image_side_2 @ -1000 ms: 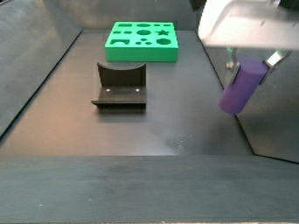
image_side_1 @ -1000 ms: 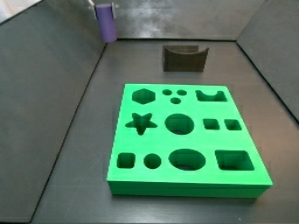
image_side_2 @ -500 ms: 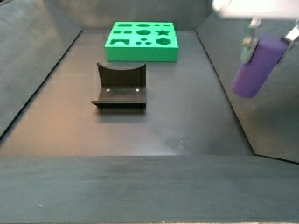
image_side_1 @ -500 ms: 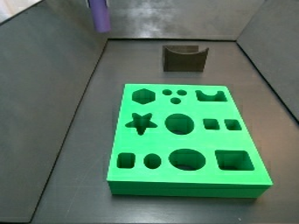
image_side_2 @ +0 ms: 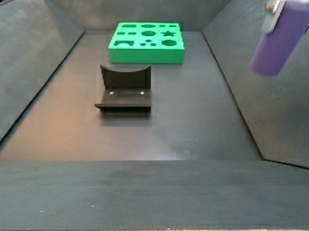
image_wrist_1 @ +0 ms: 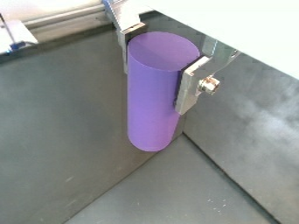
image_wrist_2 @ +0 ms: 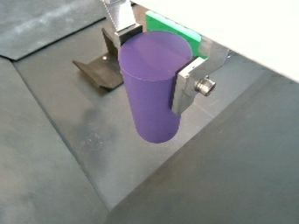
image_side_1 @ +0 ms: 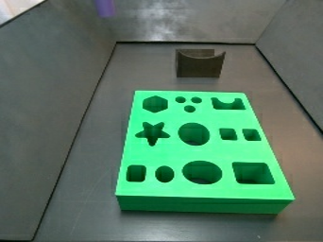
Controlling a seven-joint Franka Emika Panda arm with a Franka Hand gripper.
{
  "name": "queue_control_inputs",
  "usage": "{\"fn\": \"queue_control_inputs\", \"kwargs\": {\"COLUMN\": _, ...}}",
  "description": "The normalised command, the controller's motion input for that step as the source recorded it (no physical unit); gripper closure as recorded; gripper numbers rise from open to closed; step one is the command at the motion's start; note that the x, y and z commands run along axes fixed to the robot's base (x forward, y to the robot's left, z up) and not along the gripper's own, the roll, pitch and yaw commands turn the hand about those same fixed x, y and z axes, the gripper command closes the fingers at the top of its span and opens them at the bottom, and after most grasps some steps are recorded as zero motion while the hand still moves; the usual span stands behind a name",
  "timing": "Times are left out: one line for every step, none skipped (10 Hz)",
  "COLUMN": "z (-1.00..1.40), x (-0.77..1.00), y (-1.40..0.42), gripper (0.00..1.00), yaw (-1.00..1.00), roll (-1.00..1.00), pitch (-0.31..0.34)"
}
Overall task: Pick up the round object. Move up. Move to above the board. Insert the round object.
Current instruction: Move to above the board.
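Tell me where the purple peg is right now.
The purple peg is clamped in the gripper, lifted off the floor beside the side wall, far from the green board.

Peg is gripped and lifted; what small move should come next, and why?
Probably carry it sideways toward the board. The gripper holds the round object high by the wall, clear of the floor, and the board lies well off to the side beyond the fixture.

Both side views look down from opposite ends of the floor: one has the board (image_side_1: 202,148) near and the fixture (image_side_1: 199,62) far, one the reverse. Both wrist views sit close above the gripper (image_wrist_1: 162,63), facing down along the round object (image_wrist_1: 156,92).
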Motion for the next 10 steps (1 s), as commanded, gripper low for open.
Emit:
{"fn": "queue_control_inputs", "kwargs": {"z": 0.93, "x": -0.55, "y": -0.06, "gripper": 1.0, "yaw": 0.03, "roll": 0.04, "pitch": 0.085}}
{"fn": "queue_control_inputs", "kwargs": {"z": 0.67, "x": -0.55, "y": -0.04, "gripper": 1.0, "yaw": 0.03, "roll": 0.02, "pitch": 0.082}}
{"fn": "queue_control_inputs", "kwargs": {"z": 0.57, "x": -0.55, "y": -0.03, "gripper": 1.0, "yaw": 0.03, "roll": 0.01, "pitch": 0.081}}
{"fn": "queue_control_inputs", "kwargs": {"z": 0.42, "x": -0.55, "y": -0.02, "gripper": 1.0, "yaw": 0.03, "roll": -0.01, "pitch": 0.077}}
{"fn": "queue_control_inputs", "kwargs": {"z": 0.22, "x": -0.55, "y": -0.02, "gripper": 1.0, "yaw": 0.03, "roll": -0.02, "pitch": 0.075}}
{"fn": "queue_control_inputs", "kwargs": {"z": 0.04, "x": -0.54, "y": -0.02, "gripper": 1.0, "yaw": 0.02, "roll": -0.03, "pitch": 0.066}}
{"fn": "queue_control_inputs", "kwargs": {"z": 0.01, "x": -0.53, "y": -0.01, "gripper": 1.0, "yaw": 0.03, "roll": -0.03, "pitch": 0.058}}
{"fn": "queue_control_inputs", "kwargs": {"z": 0.01, "x": -0.53, "y": -0.01, "gripper": 1.0, "yaw": 0.03, "roll": -0.03, "pitch": 0.055}}
{"fn": "queue_control_inputs", "kwargs": {"z": 0.01, "x": -0.53, "y": -0.01, "gripper": 1.0, "yaw": 0.03, "roll": -0.03, "pitch": 0.055}}
{"fn": "queue_control_inputs", "kwargs": {"z": 0.01, "x": -0.53, "y": -0.01, "gripper": 1.0, "yaw": 0.03, "roll": -0.03, "pitch": 0.055}}
